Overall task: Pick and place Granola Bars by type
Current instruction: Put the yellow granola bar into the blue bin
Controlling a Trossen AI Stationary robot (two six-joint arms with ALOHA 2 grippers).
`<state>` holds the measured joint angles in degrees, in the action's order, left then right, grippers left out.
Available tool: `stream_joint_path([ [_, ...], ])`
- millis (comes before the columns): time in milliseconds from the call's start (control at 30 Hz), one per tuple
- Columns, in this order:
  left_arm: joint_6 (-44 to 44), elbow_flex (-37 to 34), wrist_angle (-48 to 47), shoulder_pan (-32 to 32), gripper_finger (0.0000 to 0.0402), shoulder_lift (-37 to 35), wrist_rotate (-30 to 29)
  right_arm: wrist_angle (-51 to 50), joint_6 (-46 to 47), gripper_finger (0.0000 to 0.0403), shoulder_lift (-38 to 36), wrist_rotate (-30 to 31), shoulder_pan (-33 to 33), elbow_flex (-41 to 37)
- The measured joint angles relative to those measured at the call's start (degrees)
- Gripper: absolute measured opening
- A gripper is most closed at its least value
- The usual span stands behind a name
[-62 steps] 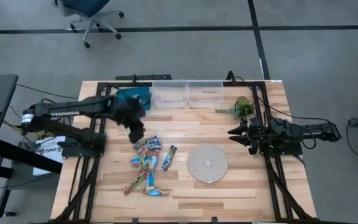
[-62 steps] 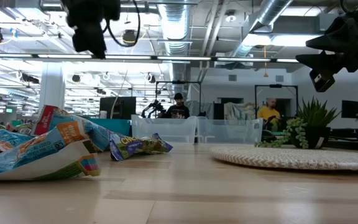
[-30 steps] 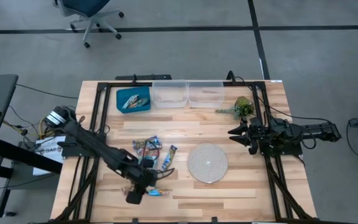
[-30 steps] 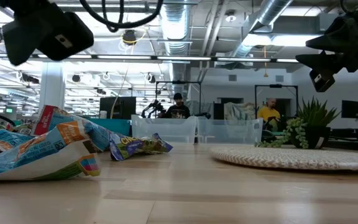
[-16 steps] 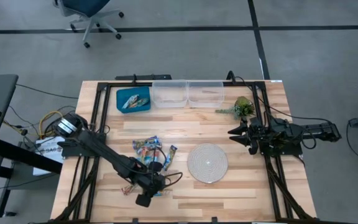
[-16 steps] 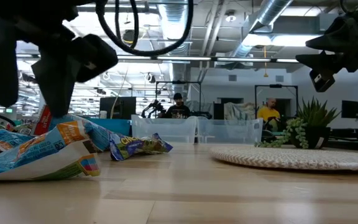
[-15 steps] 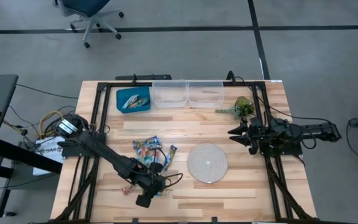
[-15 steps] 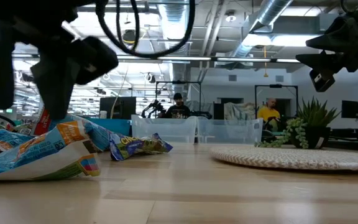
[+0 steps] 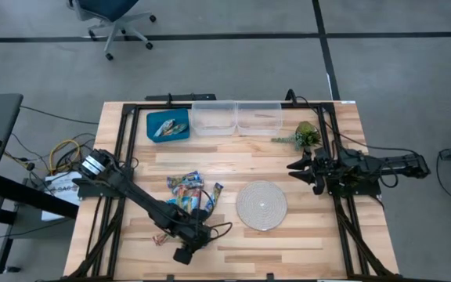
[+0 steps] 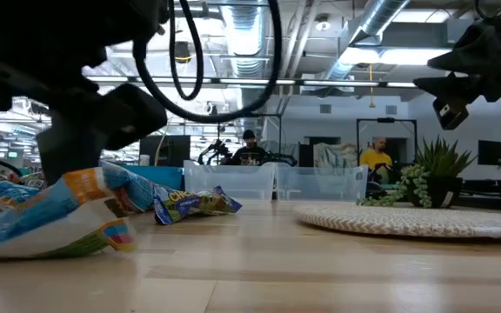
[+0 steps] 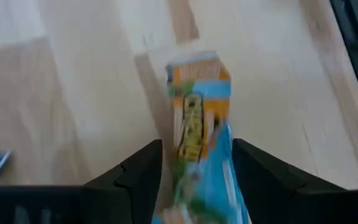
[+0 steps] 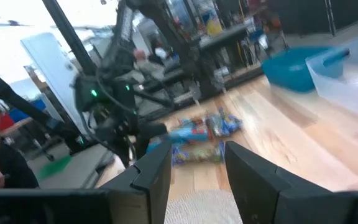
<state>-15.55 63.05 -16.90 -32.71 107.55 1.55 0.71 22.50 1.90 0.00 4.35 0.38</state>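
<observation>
Several granola bars (image 9: 186,192) lie in a loose pile left of the table's middle. My left gripper (image 9: 193,236) is low over the pile's near end and open. Its two fingers (image 11: 138,171) stand on either side of a blue-and-white bar with an orange end (image 11: 197,124). In the low view this bar (image 10: 68,213) lies on the wood, beside the dark mass of the gripper. My right gripper (image 12: 197,180) waits open at the table's right edge (image 9: 294,167), holding nothing. My left gripper comes at the blue-and-white bar from above, slanting down, with its fingers lying along the bar's two long sides (image 11: 222,155). The bar lies on the table. I cannot tell whether the fingers touch it.
A blue bowl (image 9: 167,126) holding bars stands at the far left. Two clear containers (image 9: 214,117) (image 9: 258,117) stand beside it. A round woven mat (image 9: 261,204) lies right of the pile. A green plant sprig (image 9: 304,135) is at the far right.
My left gripper has come down over the near end of the pile and moved well toward the table's near edge, ending astride the blue-and-white bar. In the low view that bar has shifted a little.
</observation>
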Motion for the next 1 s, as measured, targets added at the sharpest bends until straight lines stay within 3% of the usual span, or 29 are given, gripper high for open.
stream_joint_path([
  [333,0.13,0.07,-0.50,-0.02,0.0186,1.25,-0.61,-0.02,0.02,0.0141,0.36,-0.01,0.00,0.00],
  [733,-2.30,0.09,-1.49,0.09,0.0076,1.18,1.37,-0.14,0.00,0.0141,0.41,0.00,0.01,0.00],
  [1000,-3.88,1.03,-2.63,0.44,0.0060,-0.17,4.57,-0.14,0.01,0.0143,0.41,-0.01,-0.01,0.00],
])
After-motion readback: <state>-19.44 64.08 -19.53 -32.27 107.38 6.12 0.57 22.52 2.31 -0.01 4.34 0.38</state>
